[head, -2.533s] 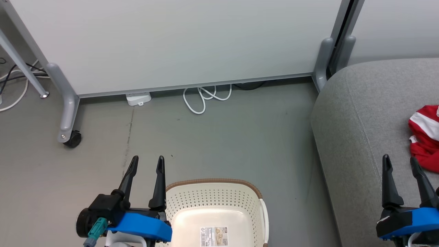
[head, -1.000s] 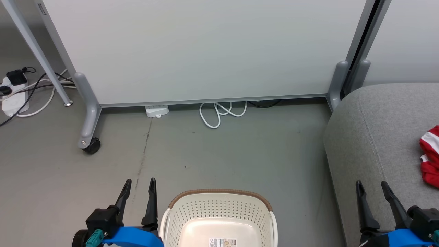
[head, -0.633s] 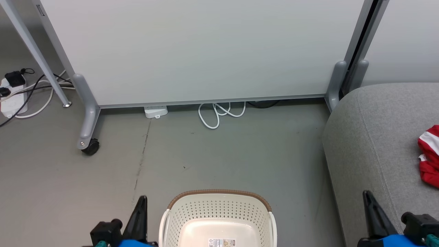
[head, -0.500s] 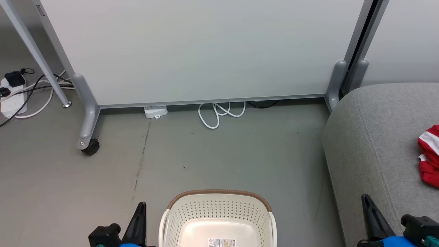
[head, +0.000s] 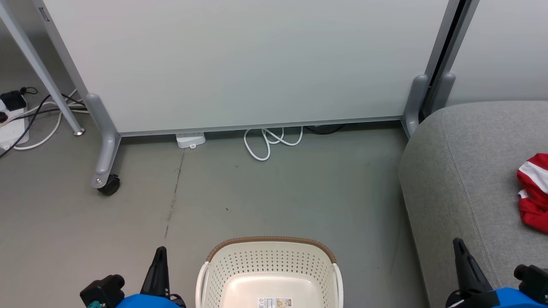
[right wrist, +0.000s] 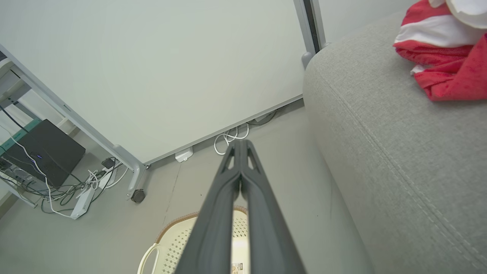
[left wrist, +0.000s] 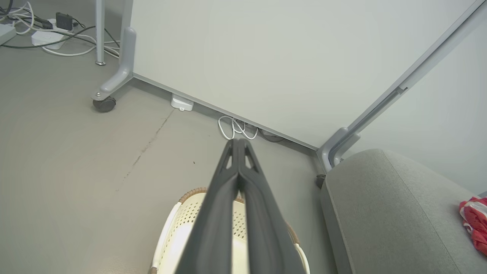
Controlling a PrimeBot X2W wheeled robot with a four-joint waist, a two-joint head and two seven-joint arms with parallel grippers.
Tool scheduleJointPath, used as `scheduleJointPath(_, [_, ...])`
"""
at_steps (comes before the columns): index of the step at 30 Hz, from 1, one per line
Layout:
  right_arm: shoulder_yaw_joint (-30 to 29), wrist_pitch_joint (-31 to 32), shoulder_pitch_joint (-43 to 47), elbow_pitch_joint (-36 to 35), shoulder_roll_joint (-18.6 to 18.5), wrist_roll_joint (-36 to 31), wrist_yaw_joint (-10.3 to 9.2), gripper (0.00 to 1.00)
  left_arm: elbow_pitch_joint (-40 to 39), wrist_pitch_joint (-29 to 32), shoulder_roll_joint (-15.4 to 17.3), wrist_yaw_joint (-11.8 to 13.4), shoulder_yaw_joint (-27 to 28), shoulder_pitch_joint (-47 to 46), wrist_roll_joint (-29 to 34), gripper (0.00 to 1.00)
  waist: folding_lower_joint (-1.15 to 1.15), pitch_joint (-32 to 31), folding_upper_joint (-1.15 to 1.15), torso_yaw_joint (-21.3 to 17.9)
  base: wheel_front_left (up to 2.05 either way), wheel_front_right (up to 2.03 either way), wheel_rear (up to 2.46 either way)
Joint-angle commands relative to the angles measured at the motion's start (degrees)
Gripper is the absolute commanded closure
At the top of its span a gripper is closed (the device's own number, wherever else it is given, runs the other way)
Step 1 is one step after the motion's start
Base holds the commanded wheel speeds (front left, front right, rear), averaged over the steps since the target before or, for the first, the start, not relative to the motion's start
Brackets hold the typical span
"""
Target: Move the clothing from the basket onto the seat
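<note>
The cream basket (head: 269, 240) stands on the floor at the bottom centre, holding nothing but a label on its bottom. Red-and-white clothing (head: 533, 192) lies bunched on the grey seat (head: 462, 171) at the right. My left gripper (head: 159, 259) is shut and holds nothing, just left of the basket. My right gripper (head: 460, 252) is also shut on nothing, over the seat's front left part. In the left wrist view the left gripper (left wrist: 237, 142) has its fingers pressed together above the basket (left wrist: 189, 194). In the right wrist view the shut right gripper (right wrist: 240, 144) points past the seat (right wrist: 399, 152), with the clothing (right wrist: 437, 49) at the upper right.
A white partition panel (head: 239, 64) on grey feet with a castor (head: 109, 186) blocks the far side. A coiled white cable (head: 269, 141) and a small white box (head: 190, 139) lie at its base. A power strip and cables (head: 13, 124) sit far left.
Both grippers have gone from open to shut, with nothing in them. Both arms have sunk toward the bottom edge of the head view. The head camera has shifted a little.
</note>
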Motion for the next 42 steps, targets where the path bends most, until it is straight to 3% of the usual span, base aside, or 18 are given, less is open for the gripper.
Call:
scheduleJointPath(1, [0.0,0.31,-1.86,-0.69,-0.28,2.56,0.0,1.0,-1.28,0.5,0.0,-0.31,0.7,-1.84,-2.33,1.0,0.0,0.0,0.0,-0.06,0.0,0.0,0.0])
scheduleJointPath(22, [0.16,3.17,-4.4,0.14,-0.4,20.47,0.01,1.0,-3.94,5.12,-0.01,-0.61,3.89,-3.3,-19.17,1.0,0.0,0.05,0.0,-0.99,0.0,0.0,0.0])
scheduleJointPath(42, [0.27,5.29,-6.25,0.8,-0.49,33.6,0.02,1.0,-5.86,8.53,-0.02,-0.86,6.17,-4.32,-31.53,1.0,0.0,0.08,0.0,-1.84,0.0,0.0,0.0])
